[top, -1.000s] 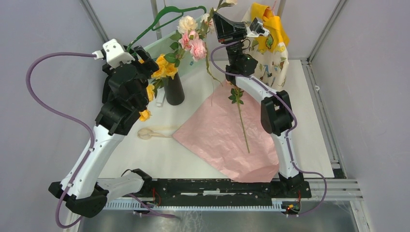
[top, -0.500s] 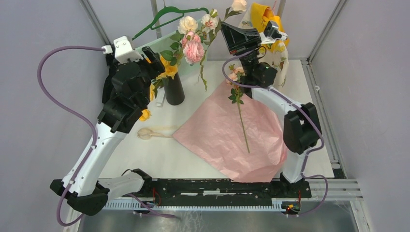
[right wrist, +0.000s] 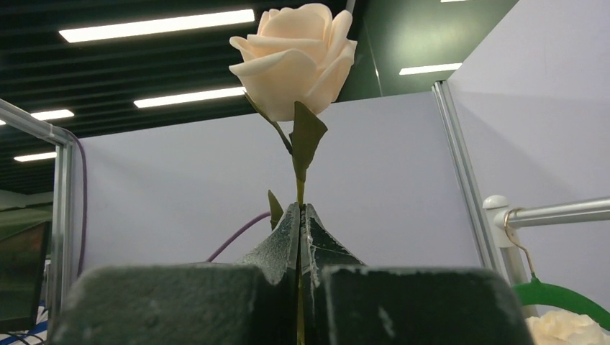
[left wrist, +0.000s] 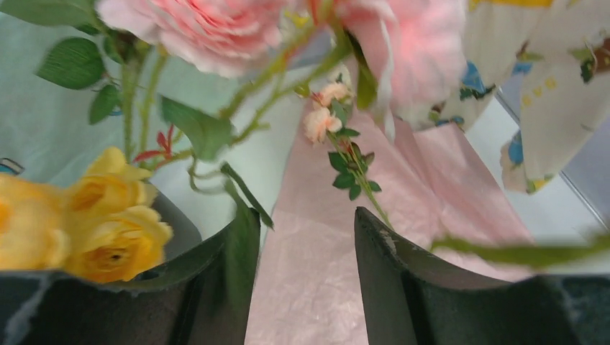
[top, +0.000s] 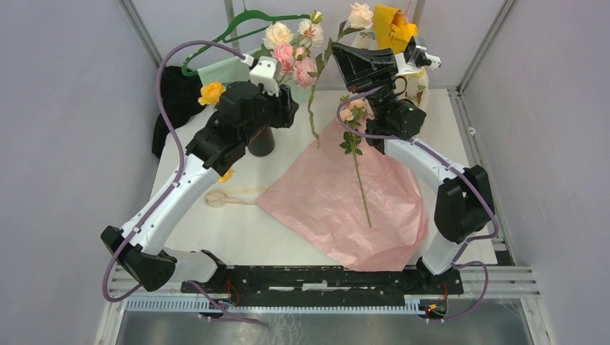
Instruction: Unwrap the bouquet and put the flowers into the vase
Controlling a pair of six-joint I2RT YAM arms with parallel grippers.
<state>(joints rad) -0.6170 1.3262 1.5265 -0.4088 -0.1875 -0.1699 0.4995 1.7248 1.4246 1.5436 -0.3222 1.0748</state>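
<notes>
Most roses [top: 284, 54] fill the vase [top: 260, 142]. My right claw [right wrist: 298, 215] pinches a cream rose [right wrist: 291, 57], left claw [left wrist: 306, 230] spread empty. One stem [top: 360, 187] waits on the paper [top: 324, 208].

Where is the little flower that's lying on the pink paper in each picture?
Top external: the little flower lies on the pink paper, right of middle, with its bloom toward the far wall.
Left wrist: upper middle, above the open left gripper.
Right wrist: not in it. Only the cream rose shows, in the shut right gripper.
Shared landmark: the pink paper, in the top and left wrist views.
</notes>
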